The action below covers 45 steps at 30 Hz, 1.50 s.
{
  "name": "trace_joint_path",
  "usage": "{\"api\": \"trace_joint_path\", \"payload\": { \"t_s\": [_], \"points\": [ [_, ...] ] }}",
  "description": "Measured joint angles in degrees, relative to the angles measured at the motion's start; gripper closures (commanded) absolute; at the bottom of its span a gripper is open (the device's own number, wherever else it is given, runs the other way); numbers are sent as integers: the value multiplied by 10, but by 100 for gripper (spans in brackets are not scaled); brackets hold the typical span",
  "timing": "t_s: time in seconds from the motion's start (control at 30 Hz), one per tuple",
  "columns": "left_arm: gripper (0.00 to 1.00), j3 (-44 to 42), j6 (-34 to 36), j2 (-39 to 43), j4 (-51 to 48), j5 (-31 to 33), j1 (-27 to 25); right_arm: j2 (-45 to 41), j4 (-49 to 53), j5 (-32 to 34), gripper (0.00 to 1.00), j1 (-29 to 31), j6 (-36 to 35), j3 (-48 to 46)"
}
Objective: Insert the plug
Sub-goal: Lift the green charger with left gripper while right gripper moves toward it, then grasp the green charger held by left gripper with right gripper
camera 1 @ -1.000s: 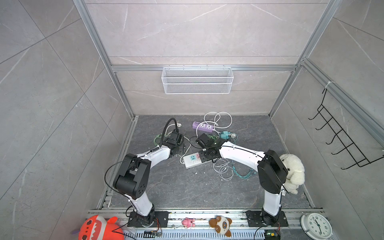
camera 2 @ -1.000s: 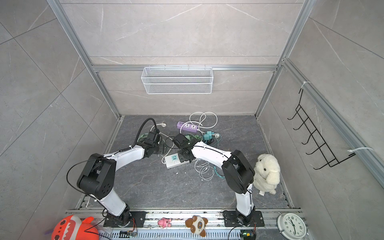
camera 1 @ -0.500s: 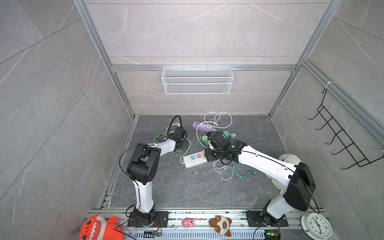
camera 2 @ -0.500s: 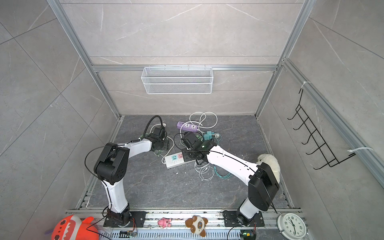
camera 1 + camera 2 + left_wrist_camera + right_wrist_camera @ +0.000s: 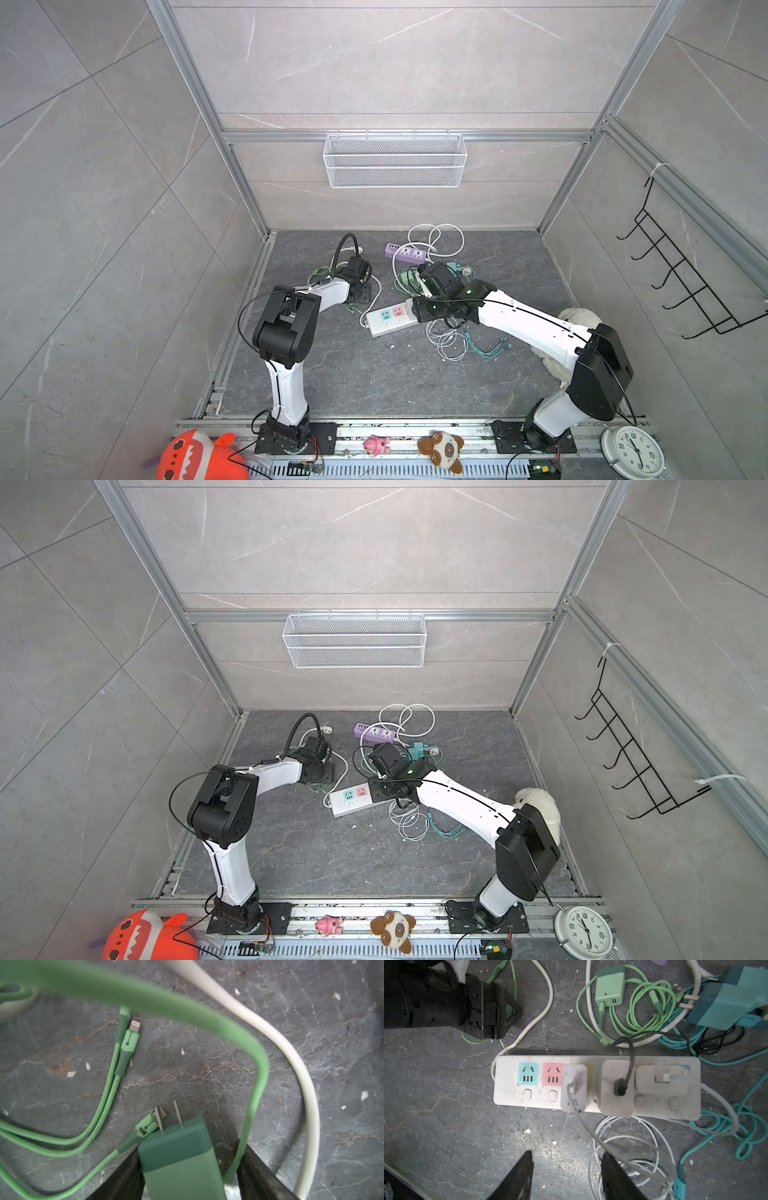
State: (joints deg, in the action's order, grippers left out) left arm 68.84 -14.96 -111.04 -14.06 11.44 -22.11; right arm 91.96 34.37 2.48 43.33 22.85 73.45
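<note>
- The left gripper (image 5: 188,1145) has its jaws partway apart around the plug (image 5: 178,1159). One of its fingers (image 5: 124,1176) lies against the plug's side. The other stands a little clear, and a pale green cable (image 5: 257,1088) runs through that gap, so the plug sits between the jaws without being clamped.
- The right gripper (image 5: 566,1167) holds nothing. Its jaws are moderately apart above bare floor, just beside the long edge of the white power strip (image 5: 593,1107).
- In both top views the left arm rises from its base at the front, bends at the elbow and reaches back. The left gripper (image 5: 360,292) points down at the floor, near the strip's free end but apart from it.
- The right arm stretches long and low from the front right corner. Its gripper (image 5: 384,789) is over the occupied end of the power strip (image 5: 353,802).
- The plug is a dark green block with two flat metal prongs pointing out past the fingertips, over the grey stone floor. Whether it is lifted cannot be told, and both top views hide it beneath the gripper.
- The strip's blue socket (image 5: 528,1074) and pink socket (image 5: 552,1074) are free. Three white chargers fill the other places.
</note>
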Motion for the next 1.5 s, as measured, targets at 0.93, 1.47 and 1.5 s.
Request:
{"api": "trace_joint_path", "payload": {
  "t_s": [0.93, 1.47, 1.5],
  "points": [
    [72, -116, -250, 190, 49, -151, 36, -9, -159, -70, 51, -6, 29, -93],
    [73, -176, -500, 233, 192, -233, 13, 84, -428, -52, 50, 66, 143, -99],
    [73, -178, -508, 236, 199, -236, 11, 90, -439, -48, 50, 68, 145, -98]
  ]
}}
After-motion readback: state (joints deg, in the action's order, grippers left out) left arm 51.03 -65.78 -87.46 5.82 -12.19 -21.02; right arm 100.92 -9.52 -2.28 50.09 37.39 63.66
